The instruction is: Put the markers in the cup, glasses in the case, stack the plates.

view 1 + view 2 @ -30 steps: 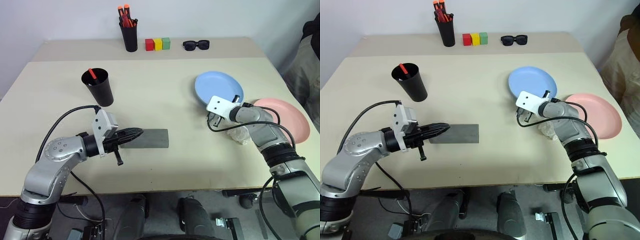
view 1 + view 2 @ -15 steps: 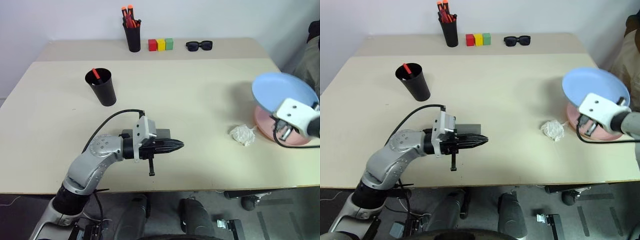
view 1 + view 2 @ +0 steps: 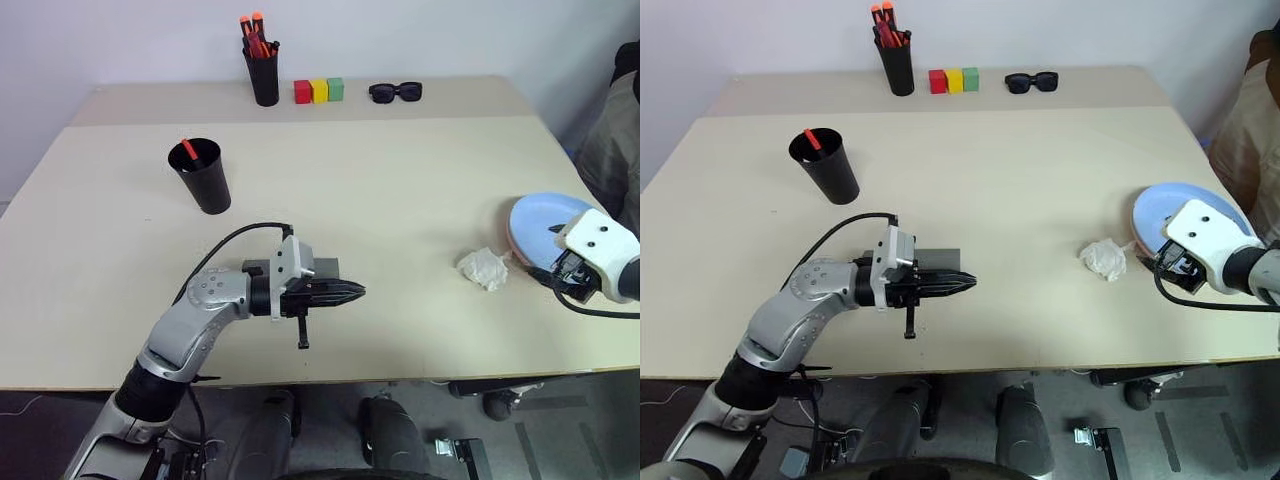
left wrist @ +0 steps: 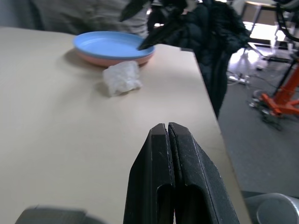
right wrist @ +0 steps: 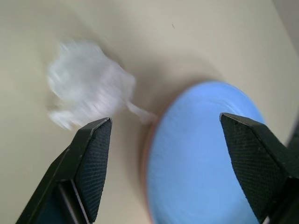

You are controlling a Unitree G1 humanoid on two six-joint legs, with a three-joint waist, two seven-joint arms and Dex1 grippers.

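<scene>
The light blue plate [image 3: 540,222] lies on top of the pink plate [image 4: 112,60] at the table's right edge; only the pink rim shows. My right gripper [image 5: 164,119] hangs open just above the blue plate's near rim, holding nothing. The black cup [image 3: 201,176] stands at the left with a red-ended marker [image 3: 187,150] in it. Near the front, the grey case [image 3: 326,268] lies flat, partly hidden behind my left gripper [image 3: 348,292], which is shut, empty and points right. The glasses are in view.
A crumpled white wad of paper [image 3: 484,268] lies just left of the plates. At the back stand a pen pot [image 3: 263,78] with orange-tipped pens, three coloured blocks [image 3: 319,90] and black sunglasses [image 3: 395,92]. A person [image 3: 615,140] stands at the right edge.
My right gripper carried the blue plate from mid-table to the right, lowered it onto the pink plate and opened. My left gripper slid right across the case, staying shut.
</scene>
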